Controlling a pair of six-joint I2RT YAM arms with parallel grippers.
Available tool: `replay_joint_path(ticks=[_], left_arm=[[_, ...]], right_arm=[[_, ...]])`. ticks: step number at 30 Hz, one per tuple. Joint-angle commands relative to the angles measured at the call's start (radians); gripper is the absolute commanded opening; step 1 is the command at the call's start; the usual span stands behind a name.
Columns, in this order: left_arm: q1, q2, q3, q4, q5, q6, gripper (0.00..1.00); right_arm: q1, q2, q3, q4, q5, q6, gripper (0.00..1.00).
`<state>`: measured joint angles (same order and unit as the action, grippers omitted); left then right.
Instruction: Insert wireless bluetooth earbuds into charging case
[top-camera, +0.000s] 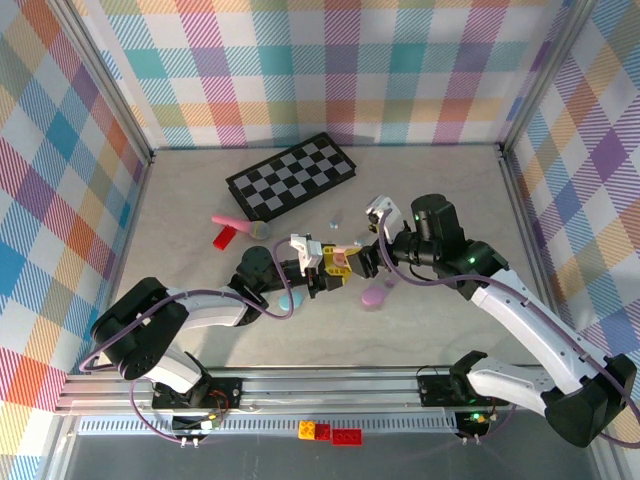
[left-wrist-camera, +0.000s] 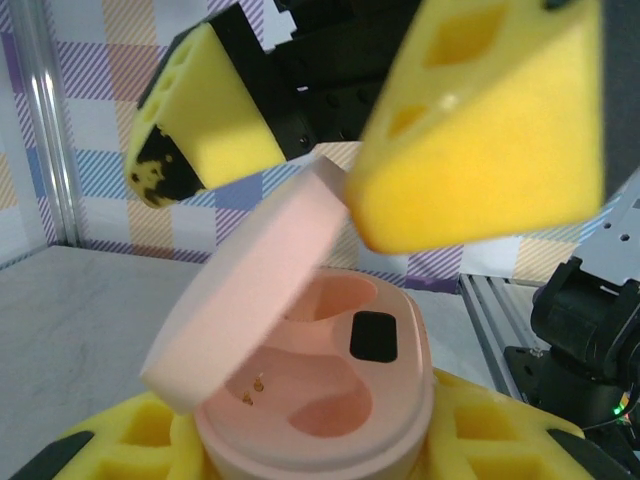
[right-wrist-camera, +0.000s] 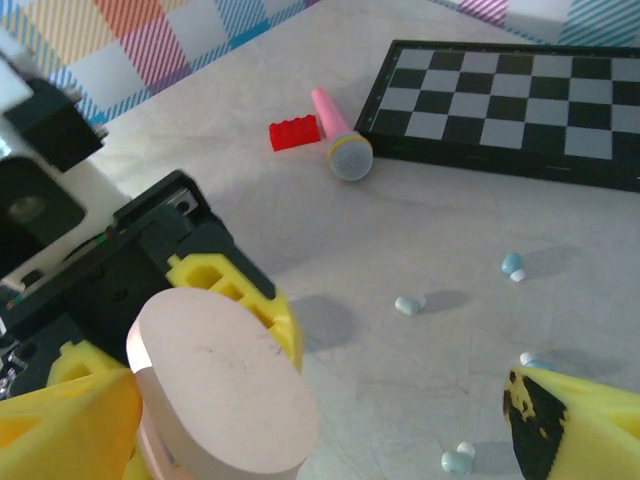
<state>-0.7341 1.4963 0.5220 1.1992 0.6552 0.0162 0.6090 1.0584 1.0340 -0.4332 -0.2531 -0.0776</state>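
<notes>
My left gripper (left-wrist-camera: 315, 445) is shut on a pink charging case (left-wrist-camera: 330, 400), its yellow pads (left-wrist-camera: 500, 430) on both sides of the base. The lid (left-wrist-camera: 250, 290) stands half raised over two bare sockets. My right gripper (left-wrist-camera: 310, 190) hangs open just above, and one of its yellow fingers (left-wrist-camera: 490, 120) meets the lid's upper edge. In the right wrist view the lid (right-wrist-camera: 220, 390) sits between the wide jaws of the right gripper (right-wrist-camera: 315, 400). Several tiny bluish earbuds lie loose on the table (right-wrist-camera: 408, 304) (right-wrist-camera: 512, 265) (right-wrist-camera: 455, 460). From above, the two grippers (top-camera: 338, 264) (top-camera: 368, 258) meet at mid-table.
A folded chessboard (top-camera: 290, 177) lies at the back. A pink toy microphone (top-camera: 240, 225) and a red brick (top-camera: 226, 237) rest left of centre. A purple oval case (top-camera: 373, 297) and a bluish one (top-camera: 292, 298) sit below the grippers. Plaid walls enclose the table.
</notes>
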Motion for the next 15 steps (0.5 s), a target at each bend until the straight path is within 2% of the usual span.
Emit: replay_joint_path(ticks=[1, 3, 9, 15], left_arm=[[0.010, -0.027, 0.013, 0.032, 0.037, 0.022, 0.35], [0.012, -0.030, 0.008, 0.034, 0.034, 0.022, 0.35], [0.039, -0.050, -0.014, 0.031, 0.035, 0.017, 0.35], [0.064, -0.068, -0.039, 0.032, 0.030, 0.019, 0.35]], right_arm=[[-0.002, 0.009, 0.013, 0.045, 0.063, 0.066, 0.92], [-0.003, 0.025, 0.036, 0.032, 0.065, 0.097, 0.92], [-0.003, 0.007, 0.057, 0.018, -0.049, 0.155, 0.93], [-0.039, -0.116, -0.058, 0.158, -0.102, 0.222, 0.95]])
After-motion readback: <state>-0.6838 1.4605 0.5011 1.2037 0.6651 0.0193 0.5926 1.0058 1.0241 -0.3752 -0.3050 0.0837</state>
